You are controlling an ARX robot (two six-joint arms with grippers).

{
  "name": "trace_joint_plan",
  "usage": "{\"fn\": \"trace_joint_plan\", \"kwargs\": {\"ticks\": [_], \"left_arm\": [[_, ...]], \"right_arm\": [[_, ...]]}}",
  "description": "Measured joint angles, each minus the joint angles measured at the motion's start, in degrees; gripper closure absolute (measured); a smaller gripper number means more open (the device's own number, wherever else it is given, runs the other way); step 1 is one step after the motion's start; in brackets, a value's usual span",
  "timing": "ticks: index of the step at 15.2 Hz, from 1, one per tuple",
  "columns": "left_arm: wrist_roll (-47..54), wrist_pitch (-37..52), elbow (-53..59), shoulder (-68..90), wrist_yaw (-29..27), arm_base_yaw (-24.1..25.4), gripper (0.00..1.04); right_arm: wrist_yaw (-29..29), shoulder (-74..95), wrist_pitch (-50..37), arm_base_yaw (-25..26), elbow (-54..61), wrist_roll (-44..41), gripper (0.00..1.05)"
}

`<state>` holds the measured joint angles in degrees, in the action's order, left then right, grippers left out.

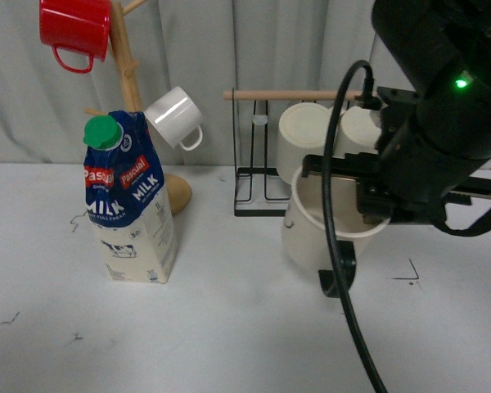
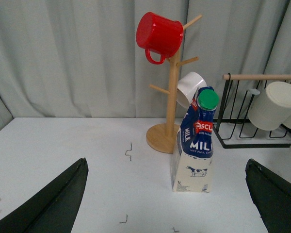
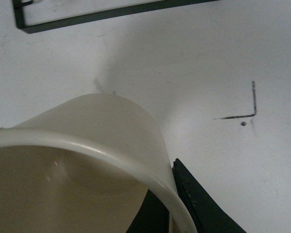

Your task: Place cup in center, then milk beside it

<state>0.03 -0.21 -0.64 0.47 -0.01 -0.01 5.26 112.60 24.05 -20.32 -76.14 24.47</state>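
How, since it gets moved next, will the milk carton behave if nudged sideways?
The milk carton is tall on a narrow base, so a high push probably tips it. Its cardboard walls likely dent under squeezing.

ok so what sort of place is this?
Probably a lab test bench, not a real kitchen: bare white table with inked corner marks, grey curtain backdrop, mug tree and milk carton.

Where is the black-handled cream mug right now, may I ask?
Front view, right half: the mug is tilted in the right hand, before the wire rack.
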Motion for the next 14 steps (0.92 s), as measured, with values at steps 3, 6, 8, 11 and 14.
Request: {"fn": "trace_joint_plan", "kwargs": {"ticks": [3, 6, 8, 11, 14], "left_arm": [[0.00, 0.00, 0.00, 0.00, 0.00, 0.00, 0.07], [0.00, 0.00, 0.00, 0.00, 0.00, 0.00, 0.07], [0.00, 0.00, 0.00, 0.00, -0.02, 0.00, 0.07], [0.00, 0.00, 0.00, 0.00, -0.02, 0.00, 0.07], [0.00, 0.00, 0.00, 0.00, 0.00, 0.00, 0.07]], "right_arm": [[-0.15, 3.30, 0.81, -1.79, -2.54, 1.07, 1.02], [0.59, 5.84, 1.27, -1.81, -3.54, 1.81, 1.02], [0.72, 7.15, 1.62, -1.75, -4.04, 2.16, 1.02], [0.98, 8.72, 1.62, -1.36, -4.31, 2.73, 1.02], [1.77, 10.29, 1.66, -0.59, -4.66, 2.91, 0.94]]}}
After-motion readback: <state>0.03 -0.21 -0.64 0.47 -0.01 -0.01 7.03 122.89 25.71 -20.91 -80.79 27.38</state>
